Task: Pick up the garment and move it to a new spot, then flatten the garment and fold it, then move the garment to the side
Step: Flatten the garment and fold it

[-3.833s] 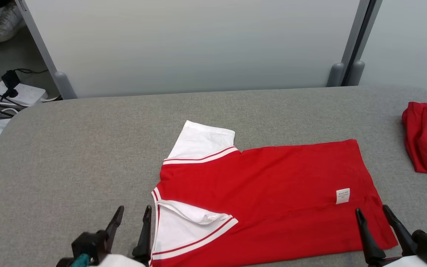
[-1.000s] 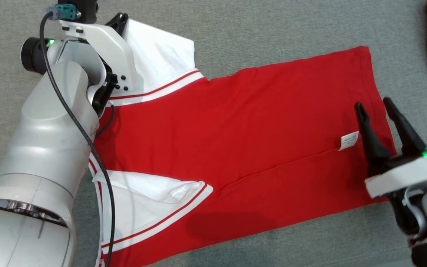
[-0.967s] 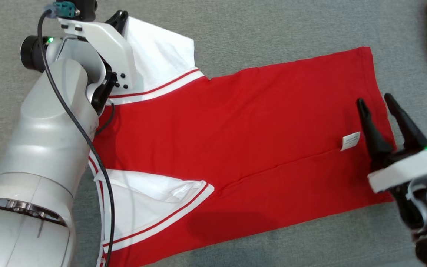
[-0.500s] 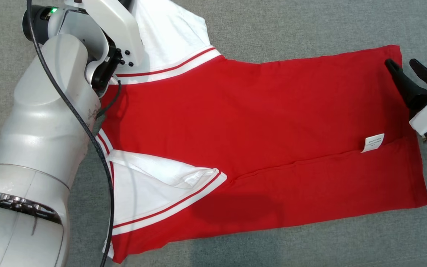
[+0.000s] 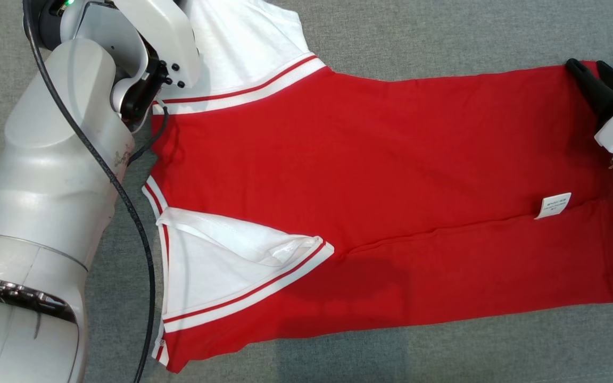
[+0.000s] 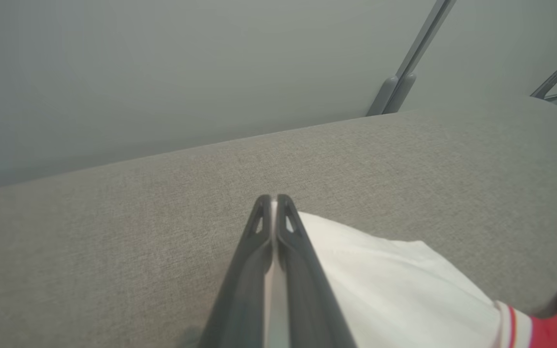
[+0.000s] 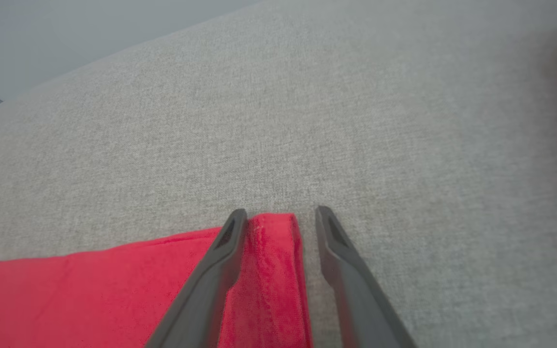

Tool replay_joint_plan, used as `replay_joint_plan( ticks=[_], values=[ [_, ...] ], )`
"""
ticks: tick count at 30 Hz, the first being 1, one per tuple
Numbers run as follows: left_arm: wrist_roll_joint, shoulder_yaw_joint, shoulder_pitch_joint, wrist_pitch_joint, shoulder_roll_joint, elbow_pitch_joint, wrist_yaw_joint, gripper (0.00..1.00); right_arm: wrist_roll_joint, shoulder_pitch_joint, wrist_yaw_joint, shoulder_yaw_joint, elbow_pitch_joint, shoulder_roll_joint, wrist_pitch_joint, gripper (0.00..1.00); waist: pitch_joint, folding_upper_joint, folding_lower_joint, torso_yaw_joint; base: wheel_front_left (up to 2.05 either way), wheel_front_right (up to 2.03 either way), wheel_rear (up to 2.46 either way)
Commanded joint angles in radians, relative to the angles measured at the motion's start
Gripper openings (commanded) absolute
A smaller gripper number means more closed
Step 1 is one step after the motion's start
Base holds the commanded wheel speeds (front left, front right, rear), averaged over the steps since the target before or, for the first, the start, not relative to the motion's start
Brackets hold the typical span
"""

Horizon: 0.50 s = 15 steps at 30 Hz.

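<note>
You're starting the fold: your left tool (image 6: pixel 271 200) grips the shirt (image 5: pixel 391 159) by its white sleeve (image 6: pixel 380 280), your right tool (image 7: pixel 281 212) straddles the hem corner (image 7: pixel 273 232) unclenched, so close it, then lift both

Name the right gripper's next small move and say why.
Probably close the right gripper: its jaws stand open astride the far hem corner of the red shirt, while the left gripper is shut on the white sleeve. Both far corners gripped would allow the fold.

Right gripper (image 7: pixel 281 212) moved from label (image 5: pixel 553 205) to garment (image 5: pixel 391 159) far corner, jaws narrowing astride it
</note>
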Motion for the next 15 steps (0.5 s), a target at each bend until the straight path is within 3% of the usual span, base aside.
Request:
replay_joint_plan(
  ticks=[1,4,5,6,15],
  values=[
    [-0.009,0.015,-0.032,0.000,0.042,-0.029,0.000,0.00,0.014,-0.003,-0.003,0.015,-0.003,-0.014,0.001,0.65,0.003,0.0000,0.0000,0.003,0.00,0.00,0.00],
    [-0.014,0.013,-0.030,0.000,0.041,-0.036,0.000,0.00,0.029,-0.023,-0.003,0.049,0.020,-0.018,-0.005,0.29,0.007,0.0000,0.0000,0.008,0.00,0.00,0.00],
    [-0.015,0.011,-0.029,0.000,0.041,-0.038,0.000,0.00,0.031,-0.029,-0.003,0.062,0.024,-0.020,-0.006,0.07,0.008,0.0000,0.0000,0.010,0.00,0.00,0.00],
    [-0.016,0.009,-0.028,0.000,0.042,-0.040,0.000,0.00,0.033,-0.034,-0.003,0.077,0.028,-0.023,-0.005,0.00,0.009,0.0000,0.0000,0.011,0.00,0.00,0.00],
    [-0.016,0.001,-0.031,-0.053,0.061,-0.064,0.000,0.00,0.018,-0.103,-0.003,0.183,0.038,-0.057,-0.075,0.00,0.007,0.0000,0.0000,0.014,0.00,0.00,0.00]
  ],
)
